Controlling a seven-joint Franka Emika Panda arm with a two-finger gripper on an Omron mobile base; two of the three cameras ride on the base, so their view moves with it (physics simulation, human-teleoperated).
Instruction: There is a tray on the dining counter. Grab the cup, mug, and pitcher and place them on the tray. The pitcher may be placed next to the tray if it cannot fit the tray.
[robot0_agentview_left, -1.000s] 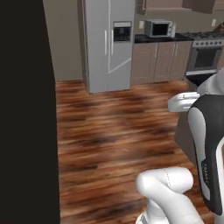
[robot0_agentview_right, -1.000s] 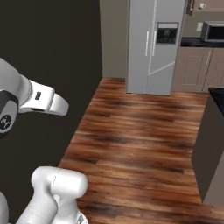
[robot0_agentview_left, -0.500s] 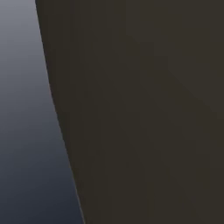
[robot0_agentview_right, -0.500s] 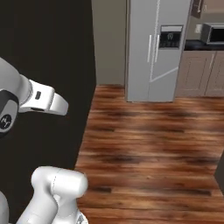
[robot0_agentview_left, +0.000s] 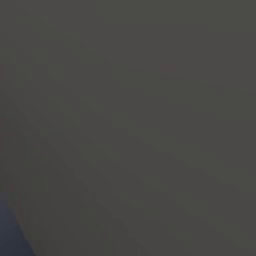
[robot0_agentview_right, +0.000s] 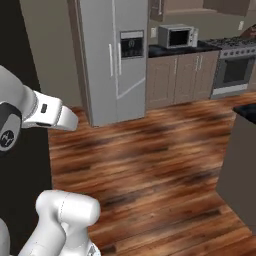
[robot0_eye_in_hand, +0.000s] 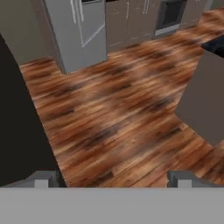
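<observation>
- Since a second ago the base has turned, so the whole scene has shifted: in the right base view the fridge (robot0_agentview_right: 112, 60) has slid from the upper right toward the middle, and the microwave (robot0_agentview_right: 177, 36) and oven (robot0_agentview_right: 232, 72) have come into sight beside it. The left base view has gone from the wooden floor to a flat dark grey surface (robot0_agentview_left: 128, 110) close to the camera.
- None of the cup, mug, pitcher or tray can be located in these views, so I cannot tell where they are.
- A dark-topped counter end (robot0_agentview_right: 242, 165) with a grey side stands at the right edge of the right base view; in the hand view it sits at the right, above the floor. Whether it is the dining counter cannot be told.
- The gripper (robot0_eye_in_hand: 111, 178) has its two finger tips spread wide apart, with nothing between them but the wooden floor (robot0_eye_in_hand: 109, 118) below.
- A tall dark panel (robot0_agentview_right: 25, 150) stands at the left, behind the arm.
</observation>
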